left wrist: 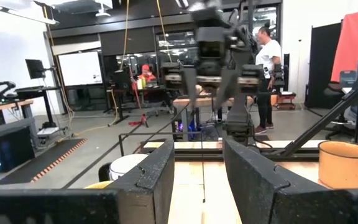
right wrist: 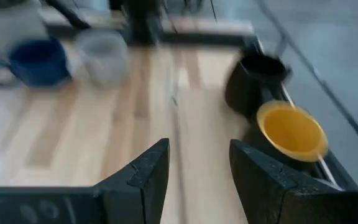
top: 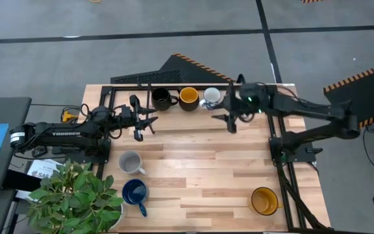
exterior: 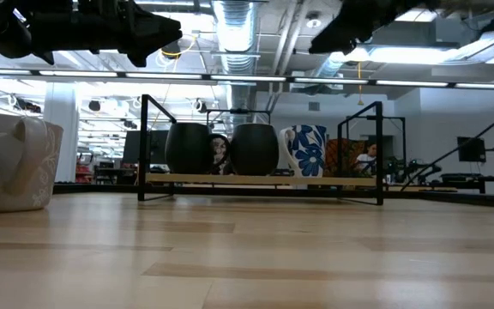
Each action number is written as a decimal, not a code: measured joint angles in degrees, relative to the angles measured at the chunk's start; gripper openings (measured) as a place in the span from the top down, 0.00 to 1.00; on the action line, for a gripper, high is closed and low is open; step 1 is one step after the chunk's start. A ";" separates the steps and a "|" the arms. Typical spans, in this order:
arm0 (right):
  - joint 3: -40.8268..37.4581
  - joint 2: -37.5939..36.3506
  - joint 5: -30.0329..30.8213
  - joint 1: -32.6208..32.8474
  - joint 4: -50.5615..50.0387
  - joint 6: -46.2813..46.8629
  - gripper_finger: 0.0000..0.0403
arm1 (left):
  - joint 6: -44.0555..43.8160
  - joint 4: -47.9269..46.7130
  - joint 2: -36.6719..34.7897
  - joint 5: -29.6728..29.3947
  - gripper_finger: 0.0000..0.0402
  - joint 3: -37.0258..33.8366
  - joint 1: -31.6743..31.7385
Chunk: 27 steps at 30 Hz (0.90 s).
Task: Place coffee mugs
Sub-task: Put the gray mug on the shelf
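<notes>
Now three mugs, black mug (top: pixel 163 98), yellow mug (top: pixel 188 97) and white mug (top: pixel 211 96), sit on the back rail, both the right gripper (top: pixel 229 121) and left gripper (top: pixel 141 127) hang open and empty, so next comes grabbing the grey mug (top: pixel 130 161).

The wooden surface (top: pixel 200 169) carries a black mug (top: pixel 163 98), yellow mug (top: pixel 188 97) and white mug (top: pixel 211 97) at 12 o'clock, a grey mug (top: pixel 130 162) and blue mug (top: pixel 135 192) at 8, another yellow mug (top: pixel 264 201) at 5.

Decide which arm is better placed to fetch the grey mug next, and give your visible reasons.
Probably the left. The left gripper, open and empty, hangs nearer the grey mug on its own side. The right gripper, also open, hovers by the white mug in the back row.
</notes>
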 joint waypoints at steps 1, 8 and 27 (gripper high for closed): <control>-2.37 -1.23 -0.02 1.24 3.47 0.53 0.52 | -0.19 0.00 0.00 0.03 0.68 0.01 0.00; -14.86 -5.22 2.42 10.11 25.54 0.26 0.52 | -0.26 0.00 -0.01 5.09 0.68 0.02 -0.01; -18.32 -5.21 18.34 20.12 31.45 0.02 0.52 | -0.59 -1.22 0.00 4.50 0.68 0.00 -0.01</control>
